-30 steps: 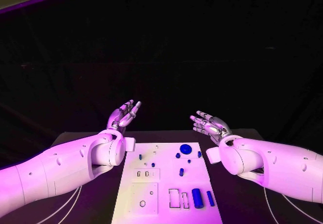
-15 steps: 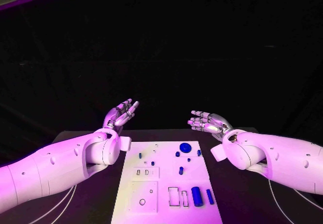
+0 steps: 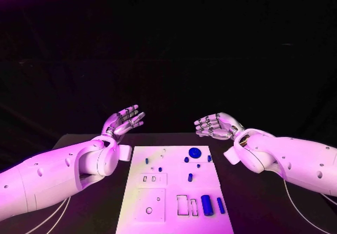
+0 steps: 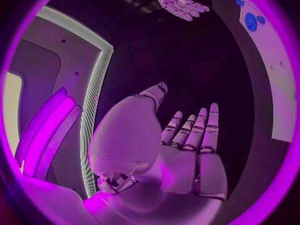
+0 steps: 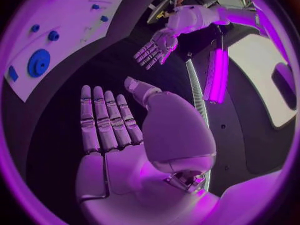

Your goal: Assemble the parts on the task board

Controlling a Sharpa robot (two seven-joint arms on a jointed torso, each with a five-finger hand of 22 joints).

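Observation:
The white task board lies in the middle of the black table. On it are several blue parts: a round disc near the far end, a thick cylinder and a thin bar near the front right. My left hand is raised beyond the board's far left corner, palm inward, fingers spread, holding nothing. My right hand hovers beyond the far right corner, palm inward and down, fingers loosely bent and empty. The left wrist view shows the left hand open; the right wrist view shows the right hand open.
Small blue pegs dot the board's middle, and pale rectangular recesses sit on its left half. Black table flanks the board on both sides. Both forearms reach in along the board's long edges.
The left hand has tipped from nearly upright to a flatter pose. The right hand has turned its fingers inward and curled them slightly. Nothing on the board has moved.

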